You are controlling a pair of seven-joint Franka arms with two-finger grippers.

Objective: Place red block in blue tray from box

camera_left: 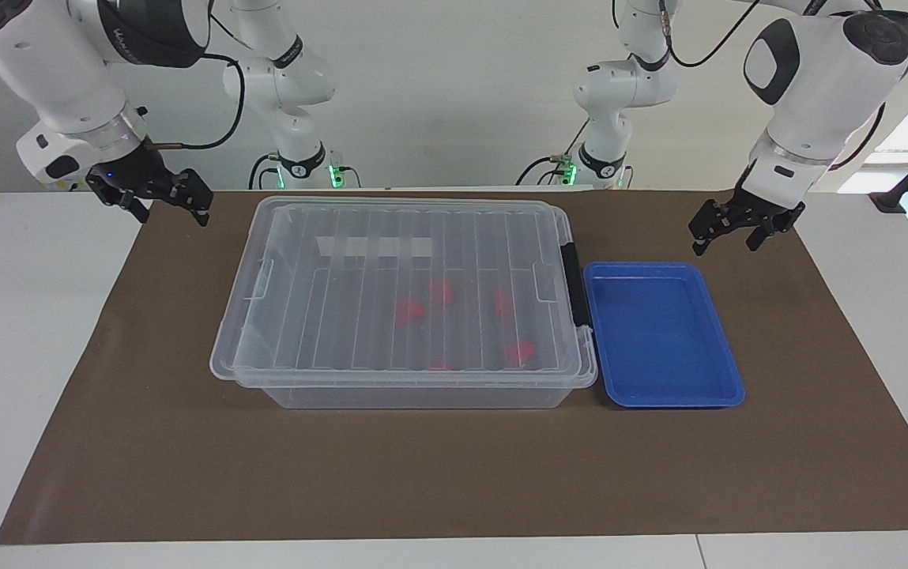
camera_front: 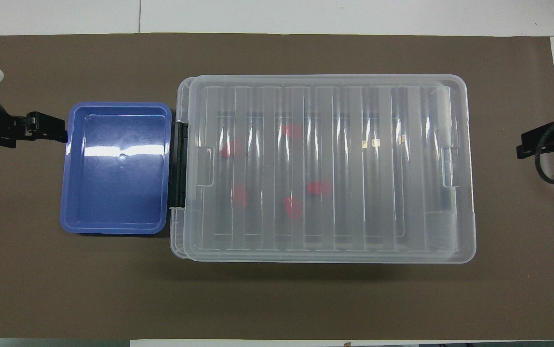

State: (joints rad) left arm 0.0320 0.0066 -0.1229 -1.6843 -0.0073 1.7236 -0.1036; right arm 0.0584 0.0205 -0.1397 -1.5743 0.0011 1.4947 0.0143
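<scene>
The box (camera_left: 406,304) sits mid-counter on the brown mat (camera_left: 454,474), lid shut. Through the ribbed lid show 5 blurred red pieces (camera_front: 290,207); which is the red block I cannot tell. The blue tray (camera_left: 663,336) lies just beside the box's latch end, toward the left arm's end. The left gripper (camera_left: 734,233) hangs over the mat near the tray's outer end, fingers apart. The right gripper (camera_left: 161,201) hovers at the other end, fingers apart, both well apart from the red pieces.

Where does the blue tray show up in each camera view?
Facing view: blue tray right of centre, beside the box.
Overhead view: blue tray left of centre, beside the box.
Shared landmark: the box's black latch handle faces the tray.
</scene>
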